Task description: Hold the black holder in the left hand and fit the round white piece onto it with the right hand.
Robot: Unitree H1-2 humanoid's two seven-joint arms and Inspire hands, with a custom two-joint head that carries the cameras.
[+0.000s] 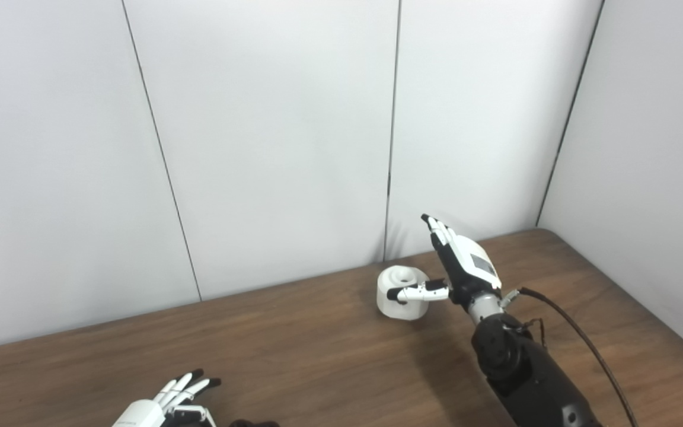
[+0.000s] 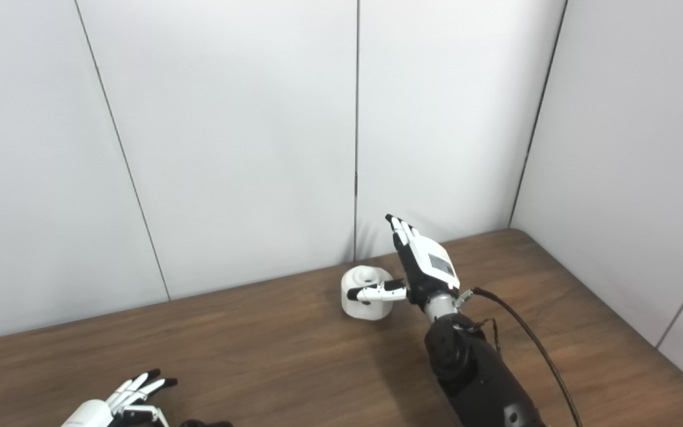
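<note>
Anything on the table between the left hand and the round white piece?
No. Between the left hand and the round white piece only bare table shows in both eye views. The black holder lies right of the left hand, at the bottom edge.

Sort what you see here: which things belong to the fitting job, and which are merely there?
Job: round white piece, right hand open beside it, left hand open, dark object at the bottom edge, perhaps the holder.

Merely there: table, wall panels, arm cable.

Both hands [image 1: 463, 261] [image 1: 166, 403] spread, empty
</note>
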